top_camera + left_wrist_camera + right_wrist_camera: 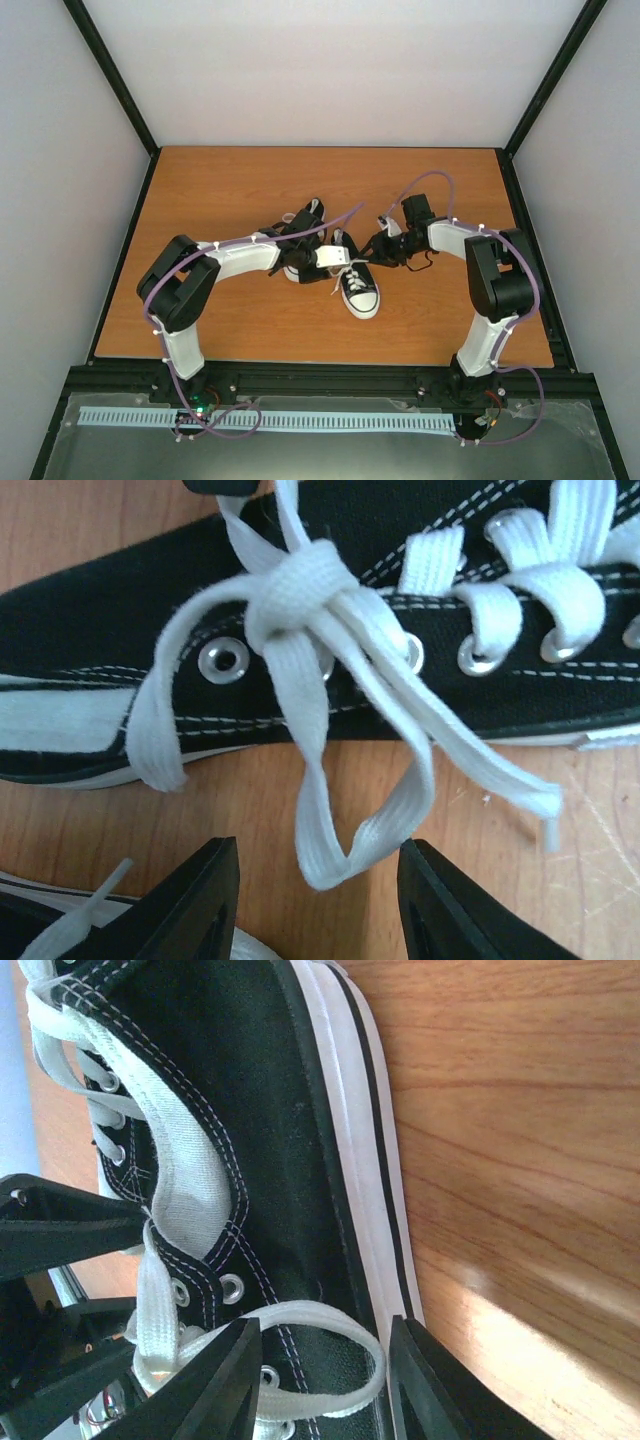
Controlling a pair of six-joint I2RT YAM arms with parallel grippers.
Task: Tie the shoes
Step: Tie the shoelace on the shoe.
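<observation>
Right now I see the shoes [358,290] near the middle of the wooden table [220,180], between my two arms: black canvas, white stitching, white soles and toe caps, metal eyelets [222,660]. One shoe's white laces [300,590] cross in a knot, a loose loop hanging over its side. My left gripper [318,880] stands part open around that loop, not pinching it. My right gripper [322,1360] is part open at the shoe's side, gripping nothing

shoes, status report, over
Left gripper open, lace loop between the jaws, unclamped. Right gripper open around a second loop. Knot formed on near shoe. Other shoe partly under left arm, nothing blocking.
</observation>
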